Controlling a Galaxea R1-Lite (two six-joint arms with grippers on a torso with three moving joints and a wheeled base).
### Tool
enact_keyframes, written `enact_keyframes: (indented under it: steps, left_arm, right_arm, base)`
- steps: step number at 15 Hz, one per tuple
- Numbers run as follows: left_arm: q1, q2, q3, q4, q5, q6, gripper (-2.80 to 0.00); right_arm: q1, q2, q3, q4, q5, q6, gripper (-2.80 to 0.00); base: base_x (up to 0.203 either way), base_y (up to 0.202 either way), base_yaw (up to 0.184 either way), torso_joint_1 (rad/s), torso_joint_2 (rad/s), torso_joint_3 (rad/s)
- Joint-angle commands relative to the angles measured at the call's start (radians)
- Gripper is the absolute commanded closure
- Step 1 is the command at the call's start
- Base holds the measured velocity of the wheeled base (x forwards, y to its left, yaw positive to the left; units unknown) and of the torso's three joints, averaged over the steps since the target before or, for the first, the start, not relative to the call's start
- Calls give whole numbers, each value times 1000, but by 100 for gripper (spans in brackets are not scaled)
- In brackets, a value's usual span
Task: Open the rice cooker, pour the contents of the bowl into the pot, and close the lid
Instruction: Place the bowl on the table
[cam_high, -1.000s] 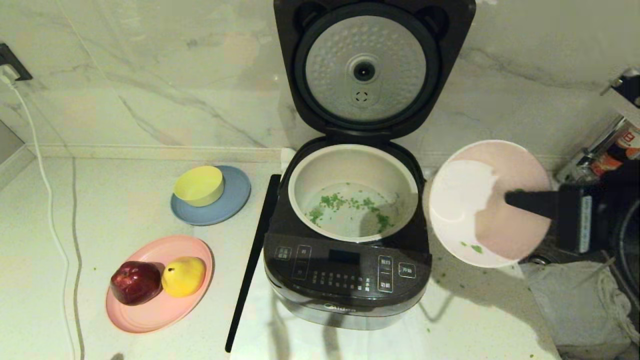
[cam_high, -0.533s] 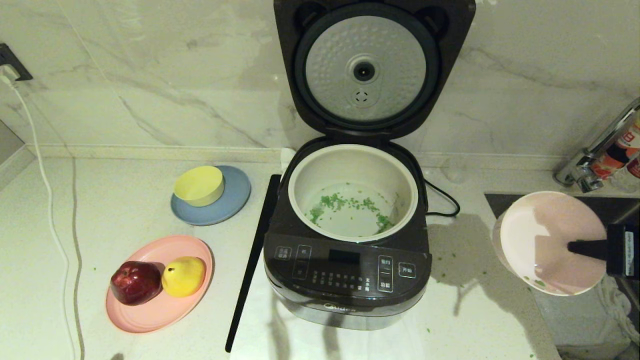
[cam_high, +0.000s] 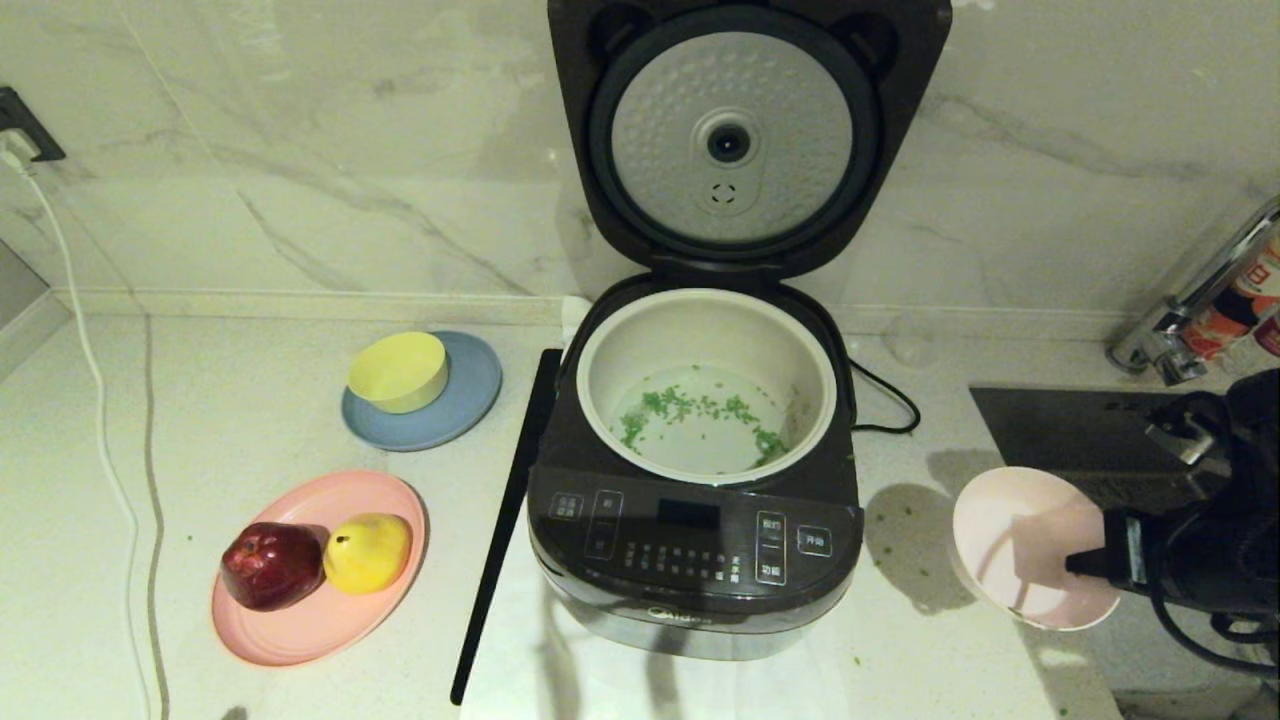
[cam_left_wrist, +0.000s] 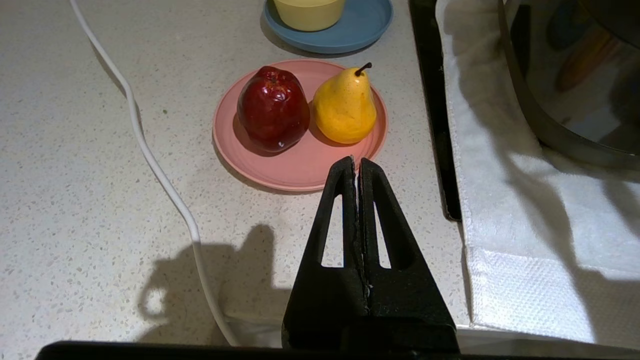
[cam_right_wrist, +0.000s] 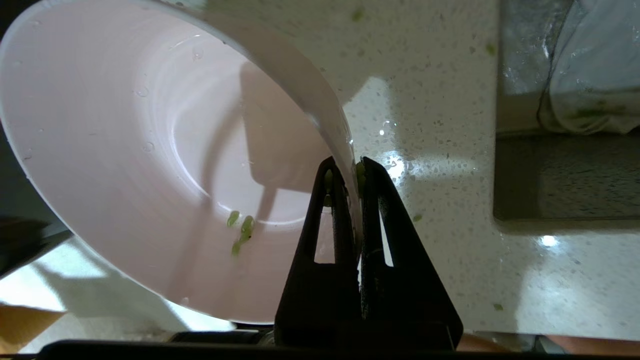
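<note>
Pink bowl (cam_right_wrist: 150, 150) rim in clamped right end effector (cam_right_wrist: 345, 175)

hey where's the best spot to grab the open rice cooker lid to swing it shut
Take the lid by its top free edge, coming from above and in front. It stands upright on a rear hinge behind the pot, so that edge gives the most leverage; the dimpled inner disc offers nothing to pinch.

The big dark grey rice cooker (cam_high: 700, 480) sits in the middle of the speckled stone counter (cam_high: 250, 400), its hinged lid (cam_high: 735, 140) standing up behind the round cream pot (cam_high: 705, 385). Small green bits (cam_high: 690, 410) lie in the pot. Left of the cooker a small yellow bowl (cam_high: 398, 371) sits on a round blue plate (cam_high: 470, 395). Nearer, also left, a red apple (cam_high: 272, 564) and yellow pear (cam_high: 368, 551) lie on a flat pink plate (cam_high: 300, 625). Right of the cooker is the pale pink bowl (cam_high: 1010, 545).
</note>
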Motion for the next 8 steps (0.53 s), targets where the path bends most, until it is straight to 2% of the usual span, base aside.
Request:
enact_keyframes:
  steps: [1, 7, 8]
  left_arm:
    - [0, 0, 9, -1, 0, 0, 0]
    - [0, 0, 9, -1, 0, 0, 0]
    - [-1, 0, 9, -1, 0, 0, 0]
  right_arm:
    - [-1, 130, 34, -72, -2, 2, 0]
    - [6, 314, 126, -319, -7, 9, 0]
    - [6, 320, 127, -327, -7, 12, 0]
  base:
    - [0, 0, 0, 0, 0, 0]
    - [0, 0, 0, 0, 0, 0]
    - [0, 0, 0, 0, 0, 0]
